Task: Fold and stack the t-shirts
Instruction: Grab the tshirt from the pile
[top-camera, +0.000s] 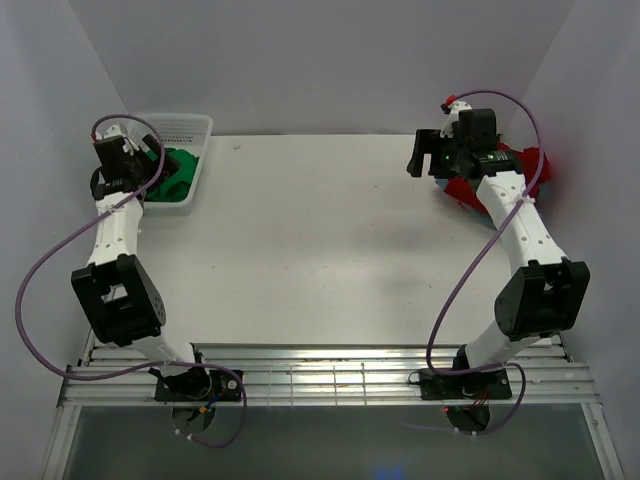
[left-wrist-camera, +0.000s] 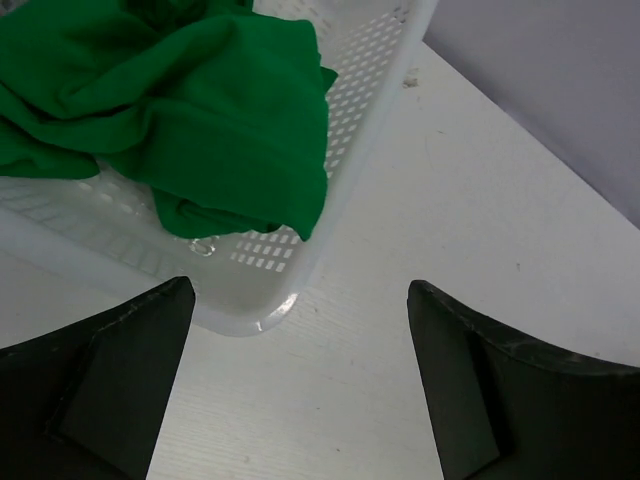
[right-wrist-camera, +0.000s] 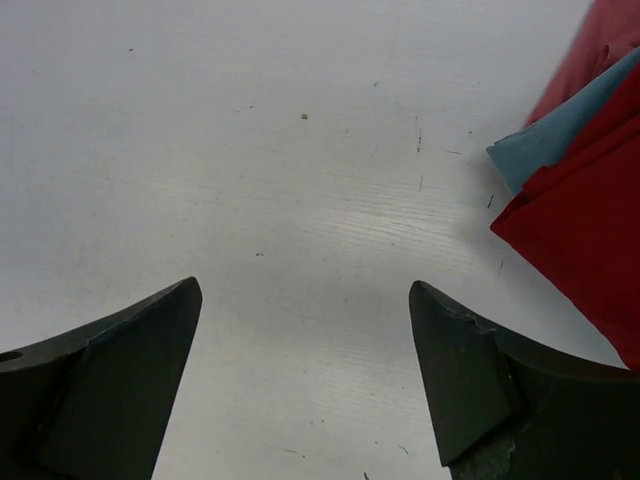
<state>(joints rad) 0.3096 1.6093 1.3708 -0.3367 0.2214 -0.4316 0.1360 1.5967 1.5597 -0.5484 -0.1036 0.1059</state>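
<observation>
Nearest to me is the bare middle of the table (top-camera: 320, 260); no cloth lies there, so no shirt is spread out for folding yet.

My left claw (left-wrist-camera: 300, 300) is spread wide and holds nothing. It hangs over the near corner of the white mesh basket (left-wrist-camera: 370, 60), which stands at about 10 o'clock from the table's middle. Inside the basket the green t-shirt (left-wrist-camera: 200, 110) lies crumpled, with one fold hanging over the rest toward that corner.

My right claw (right-wrist-camera: 305, 290) is also spread and empty, above bare table at about 2 o'clock. Just beside it, farther at 2 o'clock, lies the red t-shirt (right-wrist-camera: 590, 210) with straight edges, and a corner of the blue-grey t-shirt (right-wrist-camera: 555, 135) sticks out between red layers. I judge this is the pile, but how neat it is I cannot tell, because my own arm covers most of it in the top view.

I think the next step is to take the green shirt out. The danger is the basket: if I go straight down from here, one finger meets the rim or the mesh wall and not the cloth. If I pinch too low, I may catch the mesh together with the cloth, and then the light basket rises or slides with the shirt. A pinch on only the loose fold may also slip. On the right side, a careless sweep of the open claw could push the pile and disturb its layers.
</observation>
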